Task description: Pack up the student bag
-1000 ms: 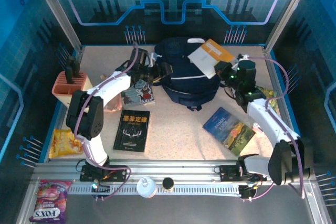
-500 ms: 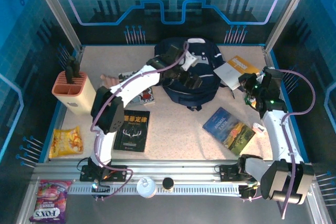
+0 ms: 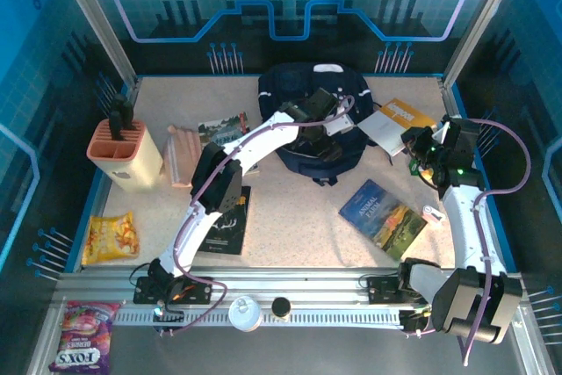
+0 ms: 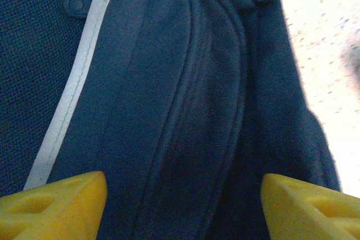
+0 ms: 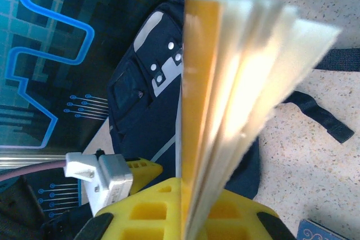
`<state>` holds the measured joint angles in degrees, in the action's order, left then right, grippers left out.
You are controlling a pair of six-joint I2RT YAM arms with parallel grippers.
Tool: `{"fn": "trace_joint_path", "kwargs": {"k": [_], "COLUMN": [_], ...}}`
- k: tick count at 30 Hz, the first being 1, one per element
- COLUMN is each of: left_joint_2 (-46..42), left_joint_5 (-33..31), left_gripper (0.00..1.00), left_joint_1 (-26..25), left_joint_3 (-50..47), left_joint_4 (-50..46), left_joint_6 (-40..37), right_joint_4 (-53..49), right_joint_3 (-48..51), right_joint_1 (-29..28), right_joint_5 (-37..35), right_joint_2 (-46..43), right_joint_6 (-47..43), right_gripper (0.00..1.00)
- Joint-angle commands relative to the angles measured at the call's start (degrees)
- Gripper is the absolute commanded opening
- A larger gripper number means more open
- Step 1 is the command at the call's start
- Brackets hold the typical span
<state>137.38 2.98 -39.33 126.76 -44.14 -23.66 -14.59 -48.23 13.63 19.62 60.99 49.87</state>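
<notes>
The student bag (image 3: 303, 90), dark navy with thin white stripes, lies at the back middle of the table. My left gripper (image 3: 329, 126) hovers over its front; in the left wrist view its yellow fingertips (image 4: 56, 200) stand wide apart, open, over the bag's (image 4: 185, 99) seamed fabric. My right gripper (image 3: 414, 142) is shut on an orange-and-white book (image 3: 392, 118), held just right of the bag. In the right wrist view the book (image 5: 225, 82) stands edge-on out of the gripper (image 5: 194, 209), pages fanned, with the bag (image 5: 140, 99) behind it.
A black book (image 3: 219, 217) lies front left and a blue picture book (image 3: 384, 214) front right. Another book (image 3: 224, 127) and a pink item (image 3: 180, 155) sit left of the bag. An orange holder (image 3: 123, 147) stands far left. A black strap (image 5: 320, 116) trails on the table.
My left arm has swung from the left edge of the bag onto the bag's front. My right gripper has drawn the orange book off the bag toward the right.
</notes>
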Motion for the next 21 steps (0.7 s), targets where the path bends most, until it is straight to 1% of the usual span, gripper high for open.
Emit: {"fn": "trace_joint_path", "kwargs": {"k": [1, 4, 6, 8, 15, 18, 21], "left_joint_2": [1.9, 3.3, 3.9, 4.2, 4.9, 5.1, 5.6], "left_joint_5": [-4.4, -8.5, -11.3, -12.1, -12.7, -13.9, -14.8], "left_gripper": [0.72, 0.68, 0.60, 0.57, 0.56, 0.48, 0.37], "left_joint_1": [0.0, 0.2, 0.3, 0.3, 0.2, 0.3, 0.4], "left_joint_3": [2.5, 2.8, 2.8, 2.7, 3.1, 3.8, 5.9], "left_joint_4": [-2.4, -1.2, 0.7, 1.6, 1.1, 0.9, -0.4], "left_joint_6": [-4.6, -6.0, -5.9, -5.9, -5.9, -4.8, -2.5], "right_joint_4": [-0.4, -0.4, -0.1, -0.1, -0.4, -0.4, -1.0], "right_joint_3": [0.6, 0.1, -0.2, -0.3, -0.4, -0.2, -0.1], "right_joint_1": [1.2, 1.3, 1.4, 1.3, 1.4, 1.4, 1.3], "right_joint_5": [0.9, 0.9, 1.3, 1.3, 0.5, 0.3, -0.6], "right_joint_2": [-0.8, -0.3, 0.0, 0.2, 0.0, -0.3, -0.9], "right_joint_6": [-1.0, -1.3, -1.2, -1.2, -1.1, -1.0, -1.0], "right_gripper": [0.08, 0.08, 0.08, 0.08, 0.09, 0.09, 0.09]}}
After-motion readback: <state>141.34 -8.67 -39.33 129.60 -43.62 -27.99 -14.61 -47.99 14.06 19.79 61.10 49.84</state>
